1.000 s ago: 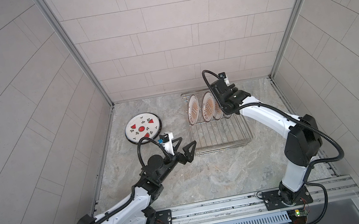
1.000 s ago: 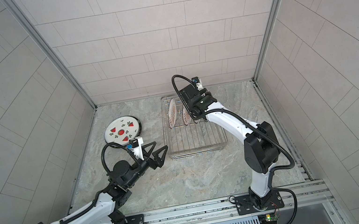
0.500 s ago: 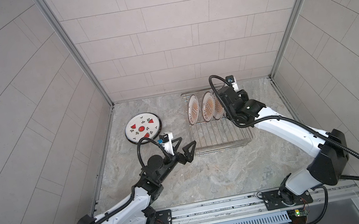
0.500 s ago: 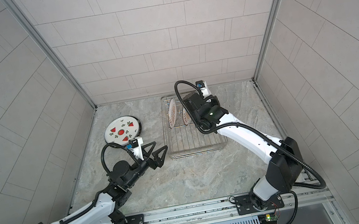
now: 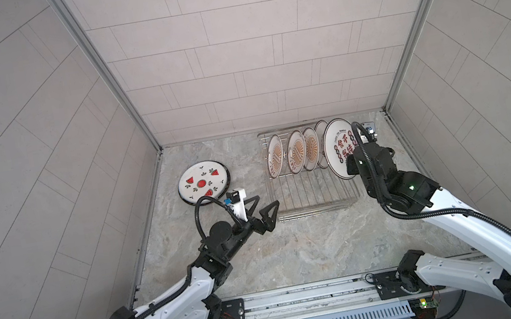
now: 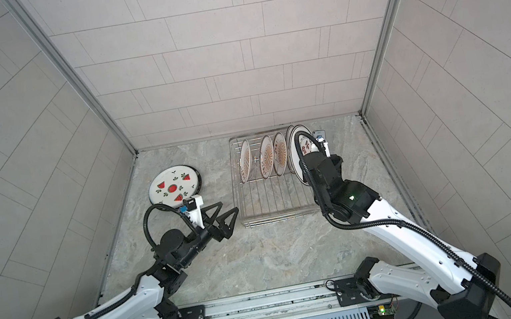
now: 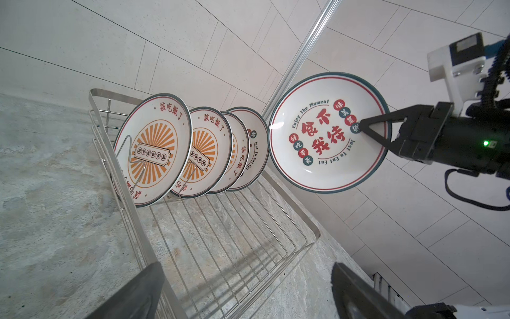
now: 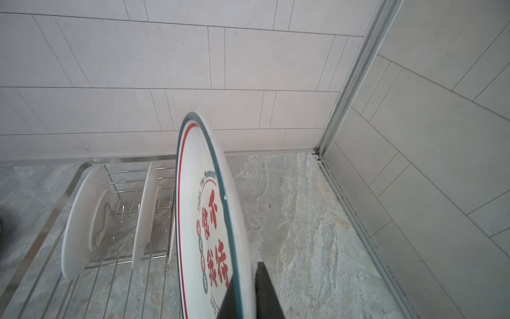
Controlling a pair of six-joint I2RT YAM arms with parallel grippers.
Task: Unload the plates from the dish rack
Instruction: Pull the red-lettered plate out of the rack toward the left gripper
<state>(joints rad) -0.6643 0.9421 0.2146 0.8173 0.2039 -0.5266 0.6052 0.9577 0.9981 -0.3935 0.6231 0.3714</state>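
Aloft | right end effector (image 7: 362, 128) pinching upright plate (image 7: 325, 154) | arm (image 5: 460, 215) extended

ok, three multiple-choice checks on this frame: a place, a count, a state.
1. The watermelon plate lies: A in the dish rack; B flat on the table, left of the rack; C on a shelf.
2. Plates standing in the rack: A two; B six; C four.
3. The right gripper is: A shut on the red-character plate; B open; C shut, empty.
B: top views show it face up beside the rack. C: three sunburst plates plus one lettered plate. A: its jaws pinch that plate's rim.
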